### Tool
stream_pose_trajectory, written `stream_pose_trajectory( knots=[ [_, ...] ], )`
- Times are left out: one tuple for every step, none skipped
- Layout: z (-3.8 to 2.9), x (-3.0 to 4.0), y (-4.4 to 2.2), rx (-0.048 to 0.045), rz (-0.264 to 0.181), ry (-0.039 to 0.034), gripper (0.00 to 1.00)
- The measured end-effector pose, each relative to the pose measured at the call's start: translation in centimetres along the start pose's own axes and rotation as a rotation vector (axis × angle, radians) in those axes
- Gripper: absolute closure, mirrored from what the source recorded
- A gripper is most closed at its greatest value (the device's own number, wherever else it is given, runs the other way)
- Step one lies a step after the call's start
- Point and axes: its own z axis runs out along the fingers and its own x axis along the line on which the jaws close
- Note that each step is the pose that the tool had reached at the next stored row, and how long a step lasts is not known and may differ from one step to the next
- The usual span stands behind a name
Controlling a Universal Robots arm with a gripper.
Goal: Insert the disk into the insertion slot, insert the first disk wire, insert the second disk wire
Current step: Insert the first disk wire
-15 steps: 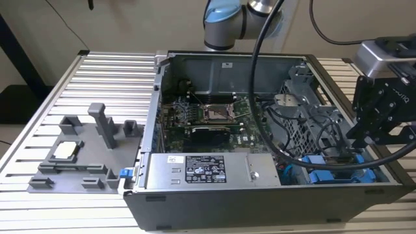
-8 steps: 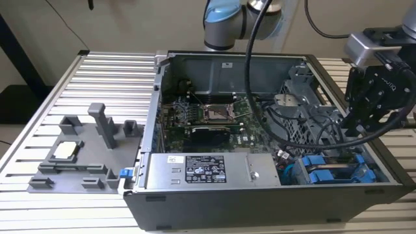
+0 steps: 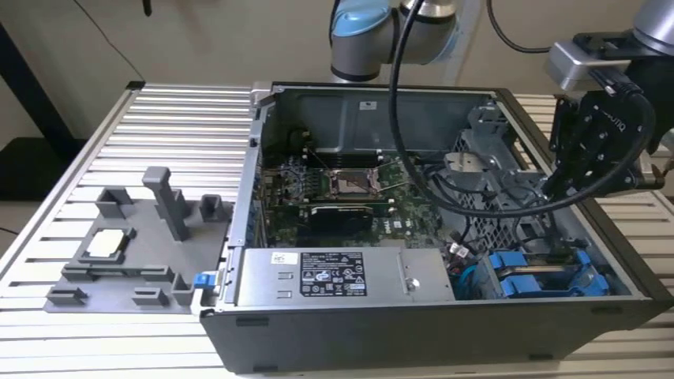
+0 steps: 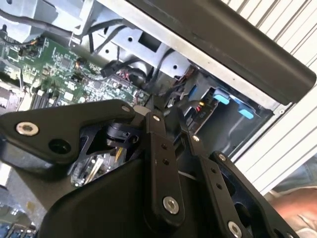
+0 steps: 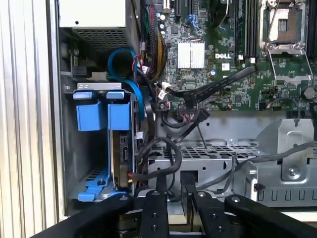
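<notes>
One disk (image 5: 120, 118), blue-framed, sits seated in the insertion slot (image 5: 79, 158) in the first wrist view; this bay lies at 4 o'clock of the PC case (image 3: 421, 332) in the exterior view. The gripper (image 3: 567, 183) hangs at 3 o'clock above the case rim; it is slightly open and holds nothing.

Disk (image 5: 122, 156) partly behind black cables (image 5: 166, 148).

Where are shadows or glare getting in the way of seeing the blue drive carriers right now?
Exterior view: the blue drive carriers sit in a shaded corner of the case, yet their colour stands out. First wrist view: evenly lit, carriers plain, only the table slats glare pale. Second wrist view: the gripper is a dark mass, the carriers lie shaded beyond it, and the slats are washed out.
</notes>
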Motion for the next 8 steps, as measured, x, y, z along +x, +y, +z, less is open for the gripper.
stream_pose_trajectory(
  knots=[
    [-0.04,0.00,0.21,0.0028,0.000,-0.0001,0.73],
    [-0.07,0.00,0.50,0.0063,0.000,-0.0001,0.73],
    [-0.09,0.00,0.83,0.0105,0.000,-0.0004,0.73],
    [-0.09,0.01,1.16,0.0150,0.000,-0.0008,0.73],
    [-0.10,0.01,1.52,0.0202,0.000,-0.0008,0.73],
    [-0.10,0.00,1.93,0.0254,-0.001,-0.0010,0.73],
    [-0.10,-0.02,2.38,0.0287,-0.001,-0.0010,0.73],
    [-0.10,-0.06,2.84,0.0315,-0.001,-0.0010,0.73]
  ],
)
